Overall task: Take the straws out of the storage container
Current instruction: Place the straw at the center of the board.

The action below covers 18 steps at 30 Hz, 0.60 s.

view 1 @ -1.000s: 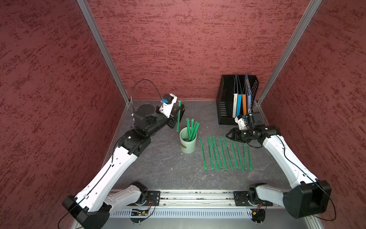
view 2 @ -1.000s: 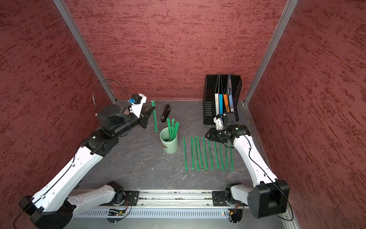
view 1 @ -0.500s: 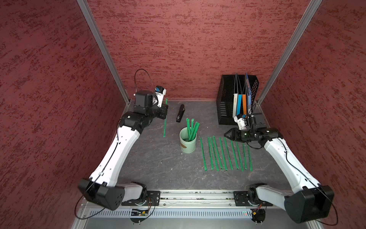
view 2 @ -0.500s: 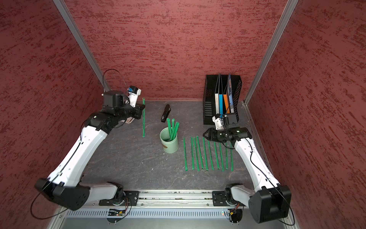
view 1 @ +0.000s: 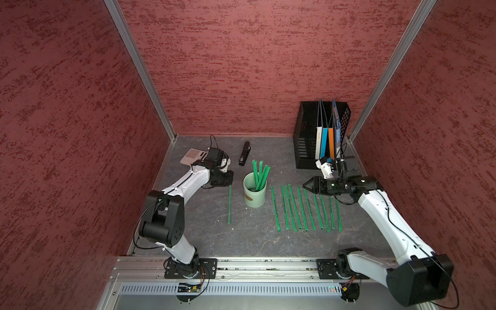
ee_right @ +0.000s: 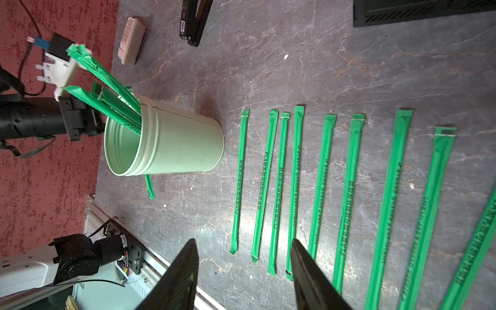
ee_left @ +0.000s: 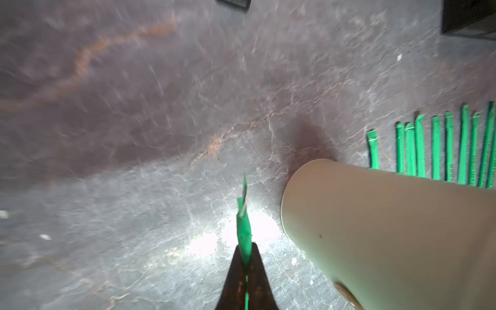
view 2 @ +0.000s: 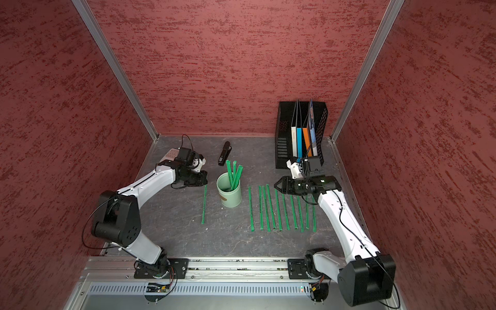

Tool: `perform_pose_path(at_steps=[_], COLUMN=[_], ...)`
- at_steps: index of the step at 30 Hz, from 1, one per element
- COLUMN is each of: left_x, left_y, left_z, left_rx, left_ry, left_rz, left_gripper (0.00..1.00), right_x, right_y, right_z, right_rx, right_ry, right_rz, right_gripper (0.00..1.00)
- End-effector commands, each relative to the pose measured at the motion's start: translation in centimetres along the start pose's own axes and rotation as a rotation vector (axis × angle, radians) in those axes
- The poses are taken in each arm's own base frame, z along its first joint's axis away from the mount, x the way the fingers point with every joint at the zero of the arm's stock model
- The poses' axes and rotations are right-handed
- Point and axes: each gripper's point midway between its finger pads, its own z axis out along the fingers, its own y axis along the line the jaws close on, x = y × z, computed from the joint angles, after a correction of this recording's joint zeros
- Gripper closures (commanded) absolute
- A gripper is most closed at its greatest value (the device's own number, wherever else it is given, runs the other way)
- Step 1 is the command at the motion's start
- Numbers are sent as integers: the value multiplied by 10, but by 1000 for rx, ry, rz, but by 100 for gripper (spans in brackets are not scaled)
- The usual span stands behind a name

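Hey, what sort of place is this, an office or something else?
Probably a robot test cell, not a real office: two white-and-black robot arms on an aluminium rail, red textured walls boxing in a grey stone-look tabletop, and a black mesh file rack.

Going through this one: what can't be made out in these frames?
- Straws in cup: count unclear; they overlap in top and right wrist views, and the storage container wall hides their bases.
- Laid-out row: several far ends under the right gripper in both top views.
- Held straw: whether it touches the table; left wrist view blurred.
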Motion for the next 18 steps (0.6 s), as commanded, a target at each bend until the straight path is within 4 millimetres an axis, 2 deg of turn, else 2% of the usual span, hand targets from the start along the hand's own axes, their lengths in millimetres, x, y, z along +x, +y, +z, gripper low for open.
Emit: perform_pose_path(at_steps=[1, 6, 18], left_x=[3, 18, 28], left_y=[-14, -11, -2], left_z=[14, 35, 56], left_rx=[46, 40, 23], left_ry=[-4, 43, 95], left_rz=[-2, -8, -20], left_gripper=[100, 100, 97], right_x=[-4, -1, -1], right_y=[8, 9, 9], right_z=[-4, -6, -9], right_rx=[-27, -26, -21], right_ry=[-31, -32, -34], right_rz=[-28, -22, -16], right_gripper=[48, 47, 47])
